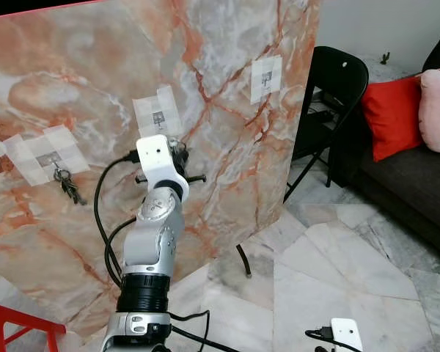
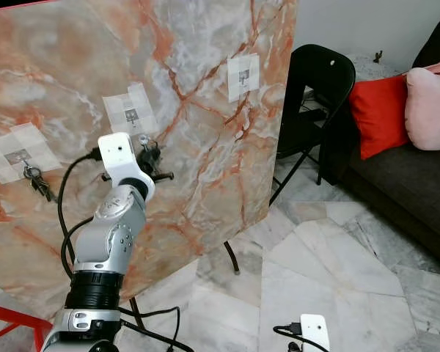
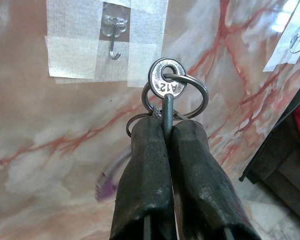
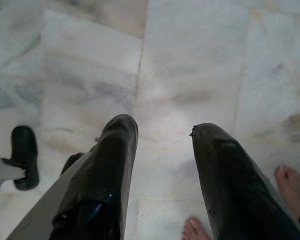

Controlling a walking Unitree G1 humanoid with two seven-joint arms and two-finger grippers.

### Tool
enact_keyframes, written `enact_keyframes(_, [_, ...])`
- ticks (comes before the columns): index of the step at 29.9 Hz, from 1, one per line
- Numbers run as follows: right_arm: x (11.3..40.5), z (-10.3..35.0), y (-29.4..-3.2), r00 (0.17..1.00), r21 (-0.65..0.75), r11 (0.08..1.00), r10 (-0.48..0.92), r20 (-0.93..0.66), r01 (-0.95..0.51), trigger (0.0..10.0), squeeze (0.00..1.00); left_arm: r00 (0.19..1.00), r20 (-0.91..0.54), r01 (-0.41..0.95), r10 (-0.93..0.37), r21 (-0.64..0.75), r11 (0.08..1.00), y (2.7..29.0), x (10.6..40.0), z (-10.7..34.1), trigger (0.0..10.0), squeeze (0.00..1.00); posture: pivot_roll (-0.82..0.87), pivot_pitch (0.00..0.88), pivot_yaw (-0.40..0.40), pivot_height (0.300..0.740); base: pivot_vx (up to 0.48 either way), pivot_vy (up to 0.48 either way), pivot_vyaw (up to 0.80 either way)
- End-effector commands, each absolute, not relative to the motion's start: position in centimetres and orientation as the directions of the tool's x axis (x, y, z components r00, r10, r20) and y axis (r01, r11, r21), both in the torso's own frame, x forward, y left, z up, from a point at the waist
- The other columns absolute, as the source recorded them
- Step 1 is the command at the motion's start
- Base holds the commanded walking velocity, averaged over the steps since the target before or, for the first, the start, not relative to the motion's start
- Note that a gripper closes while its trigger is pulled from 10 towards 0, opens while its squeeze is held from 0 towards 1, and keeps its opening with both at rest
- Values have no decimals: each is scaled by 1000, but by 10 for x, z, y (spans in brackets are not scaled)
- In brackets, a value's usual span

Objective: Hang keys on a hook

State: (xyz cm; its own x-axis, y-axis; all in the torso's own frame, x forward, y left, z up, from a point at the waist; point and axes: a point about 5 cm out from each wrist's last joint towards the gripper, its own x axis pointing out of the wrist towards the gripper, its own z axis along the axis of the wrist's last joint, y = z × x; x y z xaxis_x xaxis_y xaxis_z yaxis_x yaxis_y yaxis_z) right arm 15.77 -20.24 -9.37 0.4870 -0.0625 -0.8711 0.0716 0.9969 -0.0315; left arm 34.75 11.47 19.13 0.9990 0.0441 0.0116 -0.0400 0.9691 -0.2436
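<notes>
At center of the left wrist view, a key [image 3: 166, 85] stamped A12, w/ rings, is pinched tight in the left gripper [image 3: 166, 131], just below the taped hook [image 3: 113, 41] on the marble board [image 1: 95, 81]. Right gripper [image 4: 162, 132] hangs spread over floor [image 4: 190, 65]; bare toes [image 4: 290, 182] nearby.

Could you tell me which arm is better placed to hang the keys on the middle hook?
Left. The left gripper is shut on the keys, raised just below the middle hook. The right gripper hangs open over the floor.
</notes>
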Motion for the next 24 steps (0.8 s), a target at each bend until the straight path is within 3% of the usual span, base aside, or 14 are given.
enact_keyframes(1, [153, -96, -200, 476, -30, 997, -60, -877, 70, 10000, 0, 998, 5, -53, 55, -209, 977, 115, 348, 187, 10000, 0, 45, 0, -19, 722, 0, 0, 0])
enact_keyframes(7, [155, -96, -197, 485, -17, 997, -54, -873, 78, 10000, 0, 996, 70, 69, -64, -68, 995, 118, 336, 177, 10000, 0, 48, 0, -18, 722, 0, 0, 0])
enact_keyframes(9, [160, -94, -198, 494, -16, 997, -54, -868, 81, 10000, 0, 985, 88, 139, -151, 128, 982, 119, 327, 172, 10000, 0, 53, 0, -19, 722, 0, 0, 0])
enact_keyframes(10, [160, -93, -199, 495, -14, 996, -55, -867, 86, 10000, 0, 984, 82, 145, -160, 160, 976, 123, 325, 168, 10000, 0, 53, 0, -19, 722, 0, 0, 0])
enact_keyframes(24, [164, -92, -197, 500, 7, 996, -40, -865, 92, 10000, 0, 994, 53, 84, -95, 185, 979, 158, 309, 150, 10000, 0, 59, 0, -26, 722, 0, 0, 0])
